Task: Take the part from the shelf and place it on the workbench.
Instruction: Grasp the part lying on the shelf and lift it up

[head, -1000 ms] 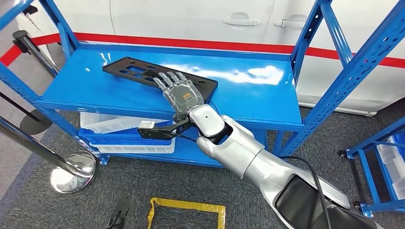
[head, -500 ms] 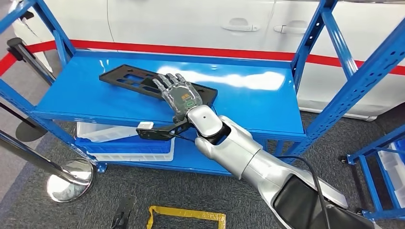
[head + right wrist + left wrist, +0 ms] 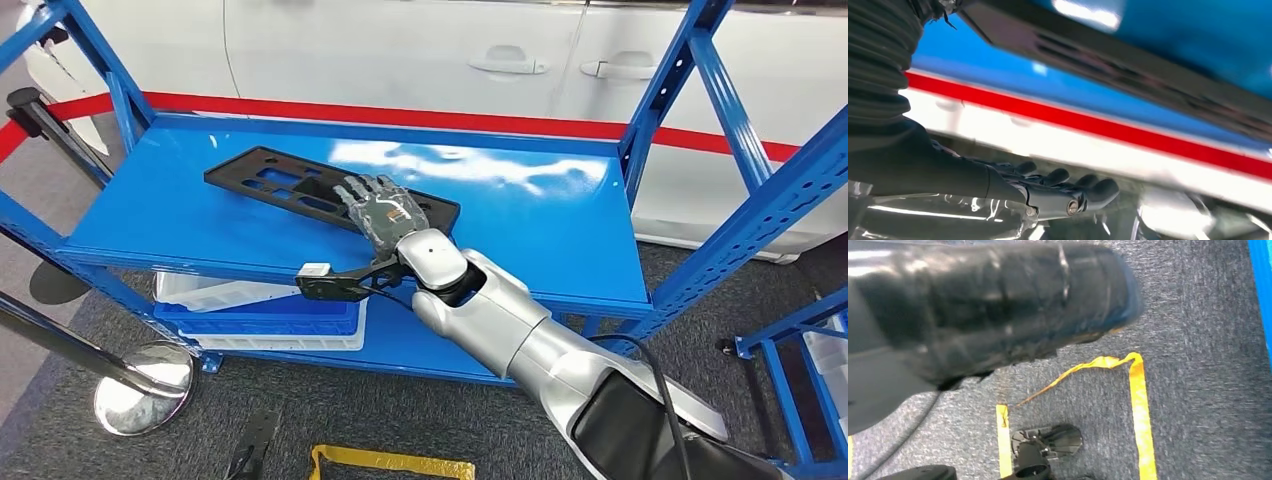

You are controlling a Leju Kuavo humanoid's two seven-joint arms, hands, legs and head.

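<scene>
The worry from where I stand is the part [image 3: 300, 185] skating across that slick blue shelf [image 3: 530, 215] or tipping off the front lip if the right hand [image 3: 385, 212] drags before it has a proper hold; it is long and flat, so lifted by one end it would likely swing. The black part lies flat on the top shelf, angled toward the back left. The right hand hovers palm-down above its near right end, fingers held fairly flat over the plastic; they do not clasp an edge yet.
</scene>
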